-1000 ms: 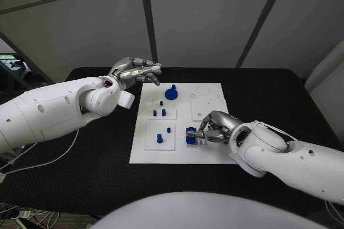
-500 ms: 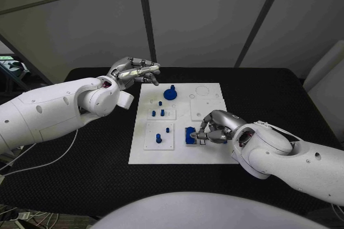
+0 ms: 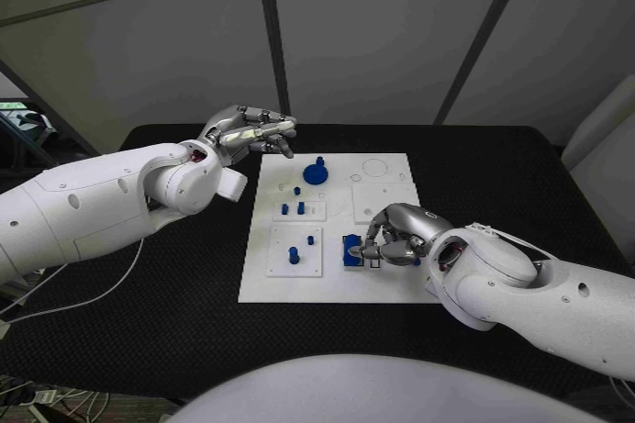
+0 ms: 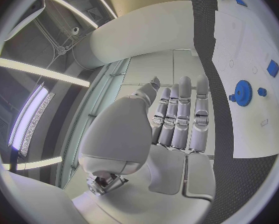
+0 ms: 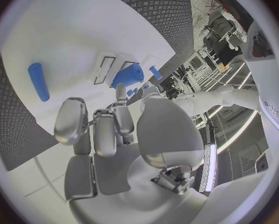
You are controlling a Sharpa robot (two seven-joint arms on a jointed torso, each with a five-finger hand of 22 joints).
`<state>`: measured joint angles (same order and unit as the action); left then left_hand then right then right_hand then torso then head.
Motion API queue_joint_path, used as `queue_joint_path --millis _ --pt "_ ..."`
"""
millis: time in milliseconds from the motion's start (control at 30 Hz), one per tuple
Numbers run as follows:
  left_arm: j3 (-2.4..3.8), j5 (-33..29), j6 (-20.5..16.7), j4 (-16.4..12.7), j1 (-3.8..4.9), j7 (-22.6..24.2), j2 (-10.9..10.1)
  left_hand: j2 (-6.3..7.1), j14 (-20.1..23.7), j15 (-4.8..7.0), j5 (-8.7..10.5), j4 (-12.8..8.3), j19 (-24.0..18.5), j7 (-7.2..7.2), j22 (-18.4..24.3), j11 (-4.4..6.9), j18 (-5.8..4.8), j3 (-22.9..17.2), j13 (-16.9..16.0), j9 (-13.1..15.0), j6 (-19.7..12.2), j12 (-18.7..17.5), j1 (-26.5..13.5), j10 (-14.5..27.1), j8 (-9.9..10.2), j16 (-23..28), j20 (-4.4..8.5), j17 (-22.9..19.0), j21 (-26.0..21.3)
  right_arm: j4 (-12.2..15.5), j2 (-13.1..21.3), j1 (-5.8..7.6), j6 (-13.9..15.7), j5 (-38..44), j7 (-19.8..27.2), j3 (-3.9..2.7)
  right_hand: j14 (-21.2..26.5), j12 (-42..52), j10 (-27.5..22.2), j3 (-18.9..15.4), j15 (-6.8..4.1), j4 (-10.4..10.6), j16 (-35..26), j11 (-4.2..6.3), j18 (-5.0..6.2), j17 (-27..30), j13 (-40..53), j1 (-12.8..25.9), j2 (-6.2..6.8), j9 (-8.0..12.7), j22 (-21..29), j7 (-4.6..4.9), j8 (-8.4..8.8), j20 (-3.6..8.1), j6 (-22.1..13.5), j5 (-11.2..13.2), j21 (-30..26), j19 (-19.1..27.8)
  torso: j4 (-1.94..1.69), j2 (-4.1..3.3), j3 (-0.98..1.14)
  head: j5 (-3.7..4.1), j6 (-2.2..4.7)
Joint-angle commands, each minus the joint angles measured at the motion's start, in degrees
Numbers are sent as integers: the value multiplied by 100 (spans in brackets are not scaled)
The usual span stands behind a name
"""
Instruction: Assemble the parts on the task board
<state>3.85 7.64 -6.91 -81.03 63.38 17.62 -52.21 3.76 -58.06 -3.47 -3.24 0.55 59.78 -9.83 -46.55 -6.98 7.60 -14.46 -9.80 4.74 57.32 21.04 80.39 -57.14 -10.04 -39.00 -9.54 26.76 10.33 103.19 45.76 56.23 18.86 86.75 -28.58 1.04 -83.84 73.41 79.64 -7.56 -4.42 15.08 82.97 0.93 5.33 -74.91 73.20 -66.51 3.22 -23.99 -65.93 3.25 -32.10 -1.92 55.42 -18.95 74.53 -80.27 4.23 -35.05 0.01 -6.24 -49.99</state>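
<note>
Head view: right robot hand [image 3: 393, 235] over blue part [image 3: 352, 250], task board [image 3: 384, 290].

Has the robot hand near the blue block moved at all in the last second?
No. The right robot hand stayed in place over the white board, by the blue block.

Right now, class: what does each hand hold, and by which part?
Left hand: nothing. Right hand rests at a blue part on the task board; a grip cannot be told.
</note>
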Motion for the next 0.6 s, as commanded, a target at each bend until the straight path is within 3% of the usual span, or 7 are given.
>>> queue_joint_path --millis 33,433,600 --pt "2 20 45 -5 8 17 3 -33 -58 2 12 4 40 -20 8 9 276 24 7 -5 -31 -24 10 27 -27 18 8 -6 -36 -30 -27 6 -213 108 57 -1 -419 13 -3 -34 -47 -27 -14 36 -49 -583 7 -139 9 -18 -6 -47 -45 50 3 44 -1 -13 -4 -1 2 -11 -1" --pt "2 20 50 7 8 19 13 -33 -58 2 12 4 40 -20 8 9 276 24 7 -5 -31 -24 10 27 -27 18 8 -6 -36 -77 -46 4 -267 233 10 2 -419 6 4 -65 -57 -118 -19 46 -51 -585 18 -390 -11 -54 -13 -57 -112 60 -6 81 -3 -15 3 3 3 -11 -1" --pt "2 20 54 14 8 19 21 -33 -58 2 12 4 40 -20 8 9 276 24 7 -5 -31 -24 10 27 -27 18 8 -6 -36 -135 -20 4 -208 307 -45 2 -423 17 18 -74 -62 -91 -10 52 -55 -599 34 -408 -93 -71 -35 -64 -146 65 7 76 10 -26 4 4 3 -1 -1"
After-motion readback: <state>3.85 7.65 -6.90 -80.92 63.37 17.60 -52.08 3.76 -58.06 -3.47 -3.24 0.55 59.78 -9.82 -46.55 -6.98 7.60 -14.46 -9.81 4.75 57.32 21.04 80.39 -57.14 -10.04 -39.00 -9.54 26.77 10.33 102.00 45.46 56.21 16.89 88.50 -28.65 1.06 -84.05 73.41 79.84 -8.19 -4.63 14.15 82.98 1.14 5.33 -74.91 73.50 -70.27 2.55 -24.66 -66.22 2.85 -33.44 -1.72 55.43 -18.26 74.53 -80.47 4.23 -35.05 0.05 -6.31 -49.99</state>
